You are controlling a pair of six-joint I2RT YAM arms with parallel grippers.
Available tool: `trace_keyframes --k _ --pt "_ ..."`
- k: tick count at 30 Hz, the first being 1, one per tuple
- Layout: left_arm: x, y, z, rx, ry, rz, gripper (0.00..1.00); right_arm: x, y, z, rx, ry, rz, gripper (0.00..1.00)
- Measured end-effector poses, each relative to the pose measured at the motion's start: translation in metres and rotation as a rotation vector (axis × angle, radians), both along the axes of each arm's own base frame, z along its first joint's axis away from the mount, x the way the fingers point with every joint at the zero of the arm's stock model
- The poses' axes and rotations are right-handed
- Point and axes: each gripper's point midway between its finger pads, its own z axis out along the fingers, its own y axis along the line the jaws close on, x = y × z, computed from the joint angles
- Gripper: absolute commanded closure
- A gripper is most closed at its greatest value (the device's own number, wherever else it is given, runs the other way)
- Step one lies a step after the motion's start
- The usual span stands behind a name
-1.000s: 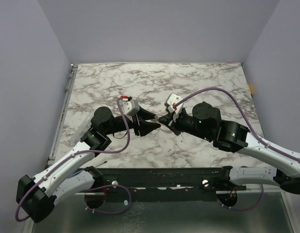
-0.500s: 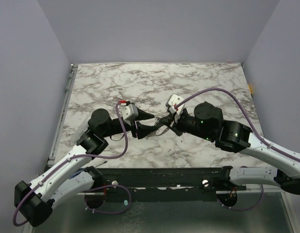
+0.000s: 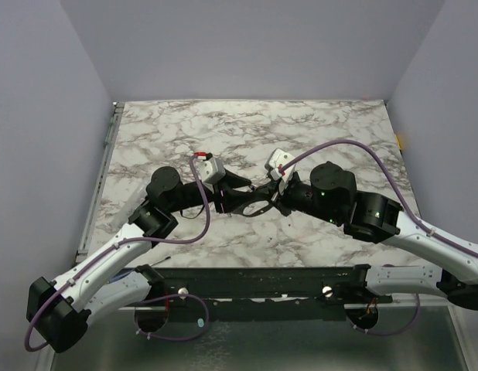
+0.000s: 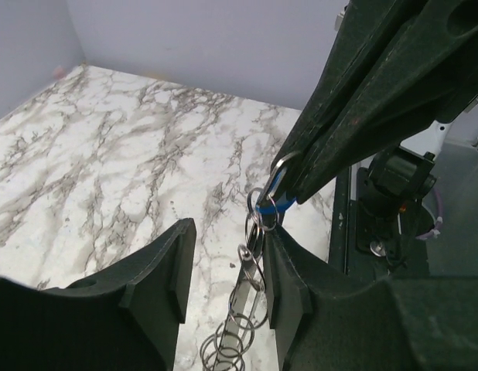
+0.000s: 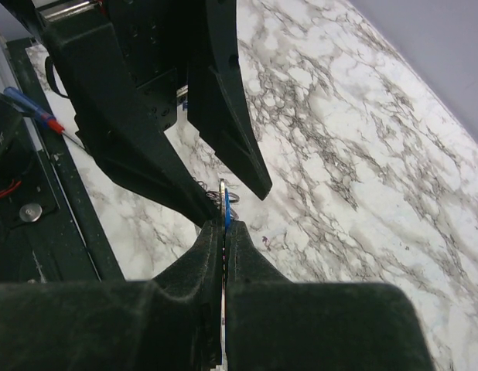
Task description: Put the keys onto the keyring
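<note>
Keyring (image 4: 252, 263) and blue key (image 4: 274, 202) are held in mid-air where the two arms come together.
From above, the arms converge over the tabletop (image 3: 316, 131), but the metal is too small to make out. In the left wrist view, the left fingers (image 4: 158, 270) are spread and straddle the hanging keyring, probably to steady it. In the right wrist view, the right fingers (image 5: 254, 270) are pressed together on the blue key, edge-on, likely for threading.
</note>
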Motion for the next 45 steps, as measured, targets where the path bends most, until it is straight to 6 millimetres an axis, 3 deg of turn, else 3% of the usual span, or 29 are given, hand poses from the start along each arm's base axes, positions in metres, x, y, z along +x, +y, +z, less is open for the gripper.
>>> trace_keyframes --k 6,12,16,33,45 --pt "0.001 0.0 0.006 -0.013 -0.023 0.0 0.73 0.0 0.0 0.0 0.0 0.0 0.0 0.99" --pt "-0.001 0.001 0.011 -0.02 -0.042 0.001 0.83 0.0 0.0 0.0 0.0 0.0 0.0 0.99" --pt "-0.002 0.001 0.011 -0.02 -0.047 -0.001 1.0 0.0 0.0 0.0 -0.001 -0.002 -0.002 0.99" --pt "-0.015 0.009 0.03 -0.054 -0.119 -0.011 1.0 0.005 -0.01 0.017 0.028 -0.038 -0.06 0.99" --pt "-0.048 0.015 0.043 -0.077 -0.188 -0.139 1.0 -0.029 -0.012 0.022 -0.036 -0.053 0.15 0.99"
